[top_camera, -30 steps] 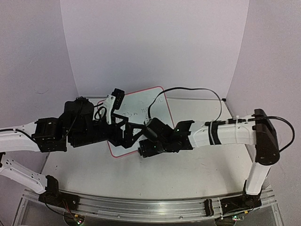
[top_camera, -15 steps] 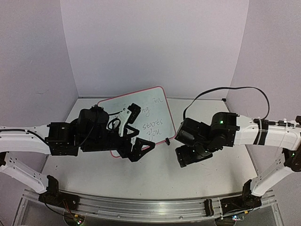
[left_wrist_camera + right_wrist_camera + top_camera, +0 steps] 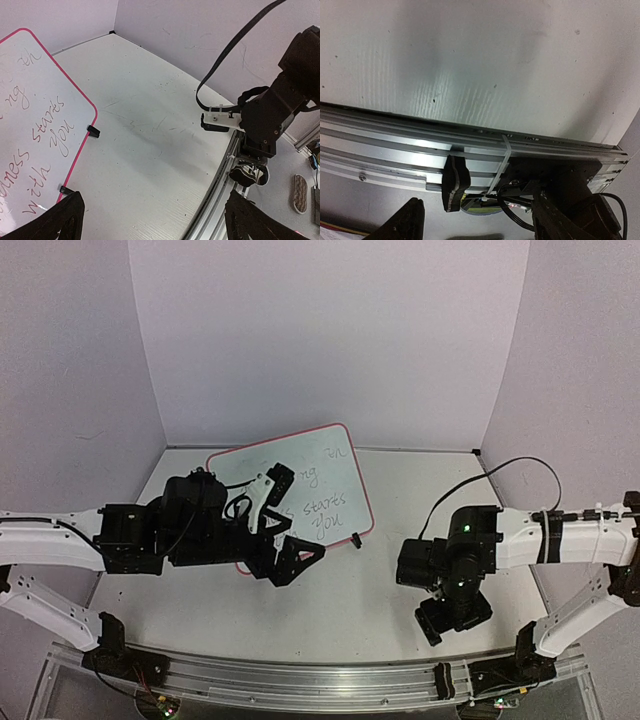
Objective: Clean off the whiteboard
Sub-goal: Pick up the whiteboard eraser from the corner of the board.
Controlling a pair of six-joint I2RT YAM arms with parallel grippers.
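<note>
We see the white tabletop (image 3: 340, 590) carrying the pink-framed white rectangular whiteboard (image 3: 322, 480) propped at a tilt at far centre-left, writing upward, likely so it can be wiped; nothing is erased yet. The left claw (image 3: 155, 225) hangs by its near right corner, spread wide, empty. The right claw (image 3: 480, 225), over the tabletop's near right edge, is spread apart and holds nothing.

White table (image 3: 405, 490) edged by aluminium rail (image 3: 300, 678)

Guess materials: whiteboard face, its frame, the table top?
Whiteboard face: smooth white, likely coated sheet; marker ink sits on it. Frame: thin pink-red, probably plastic. Table: matte white laminate or painted board, fine grain and scuffs.
</note>
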